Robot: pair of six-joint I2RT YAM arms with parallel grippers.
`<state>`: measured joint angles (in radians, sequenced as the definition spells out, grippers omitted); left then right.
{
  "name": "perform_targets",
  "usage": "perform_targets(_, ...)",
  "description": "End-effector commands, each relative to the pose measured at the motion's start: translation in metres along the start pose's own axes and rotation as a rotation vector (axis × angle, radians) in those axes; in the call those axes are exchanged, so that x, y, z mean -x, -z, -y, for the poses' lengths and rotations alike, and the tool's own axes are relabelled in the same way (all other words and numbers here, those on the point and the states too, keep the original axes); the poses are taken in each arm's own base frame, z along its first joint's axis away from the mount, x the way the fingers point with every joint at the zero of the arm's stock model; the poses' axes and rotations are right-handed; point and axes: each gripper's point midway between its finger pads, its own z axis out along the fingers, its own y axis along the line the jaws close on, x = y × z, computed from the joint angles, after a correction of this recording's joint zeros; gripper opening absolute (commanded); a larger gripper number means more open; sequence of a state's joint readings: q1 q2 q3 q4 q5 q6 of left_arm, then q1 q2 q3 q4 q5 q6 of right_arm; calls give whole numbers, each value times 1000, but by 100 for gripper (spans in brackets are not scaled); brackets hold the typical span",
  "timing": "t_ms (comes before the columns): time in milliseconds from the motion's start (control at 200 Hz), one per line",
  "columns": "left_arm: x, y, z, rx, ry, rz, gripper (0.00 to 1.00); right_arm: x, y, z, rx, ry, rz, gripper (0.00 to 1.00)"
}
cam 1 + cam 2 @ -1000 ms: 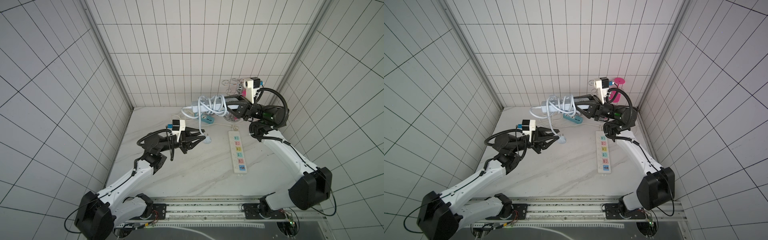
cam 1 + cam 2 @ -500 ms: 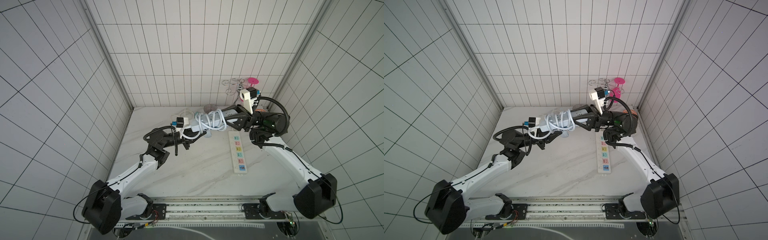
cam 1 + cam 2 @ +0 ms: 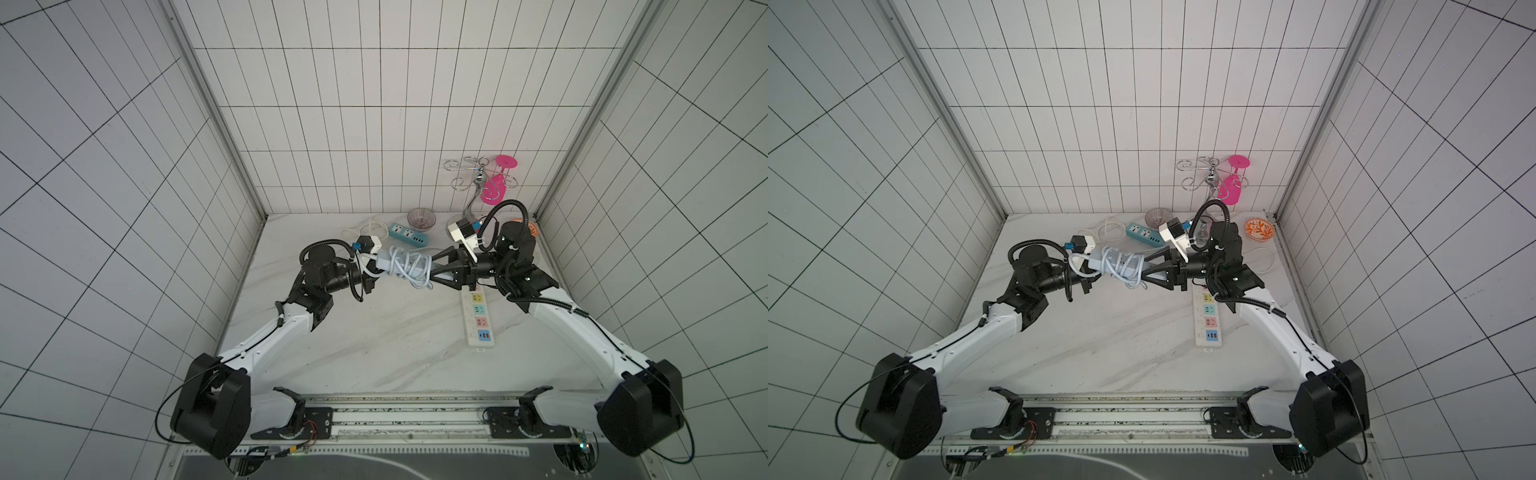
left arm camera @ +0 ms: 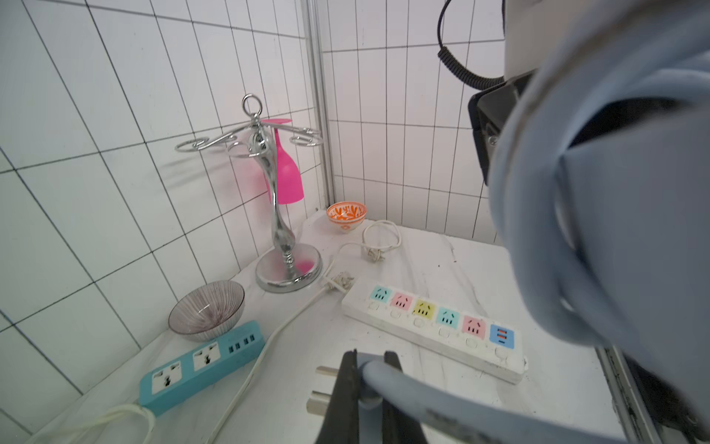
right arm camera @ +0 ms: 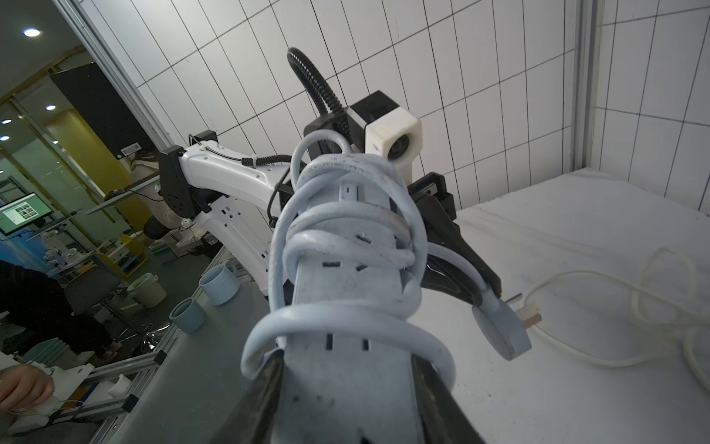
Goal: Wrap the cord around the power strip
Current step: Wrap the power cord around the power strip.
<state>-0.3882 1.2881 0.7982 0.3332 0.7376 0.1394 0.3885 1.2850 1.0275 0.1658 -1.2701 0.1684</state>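
Cord (image 5: pixel 345 317) pinched in left claw (image 4: pixel 370 365); power strip (image 5: pixel 338 286) clamped in right claw (image 5: pixel 347 361).

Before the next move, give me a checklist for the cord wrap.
1. Right pincer clamped on the power strip: ok.
2. Left pincer shut on the cord just behind the plug: ok.
3. Power strip held clear of the table: ok.
4. Loops snug on the power strip: not ok, several sit loose.
5. Plug end tucked in: not ok, it sticks out beside the power strip.
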Motion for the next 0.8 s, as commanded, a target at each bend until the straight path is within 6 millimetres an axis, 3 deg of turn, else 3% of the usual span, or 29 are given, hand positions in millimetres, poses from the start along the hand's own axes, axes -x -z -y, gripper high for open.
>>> perform_targets(0,-1,4,-26,105,-74,-26,8,-44,-1,-5,52,-34,-71,0)
perform_targets(150,-11,1,-40,136,-45,-33,15,-56,0,0,18,-44,-83,0)
perform_targets(360,-42,-10,-56,111,60,-54,33,-80,2,26,-72,-110,-124,0)
perform_targets(620,-71,-19,-62,65,155,-93,36,-91,16,48,-94,-233,-38,0)
perform_targets(700,-71,-12,-77,124,180,-92,36,-95,23,59,-124,-262,-28,0)
perform_targets(795,-69,6,-112,275,212,-86,36,-98,30,76,-182,-283,-15,0)
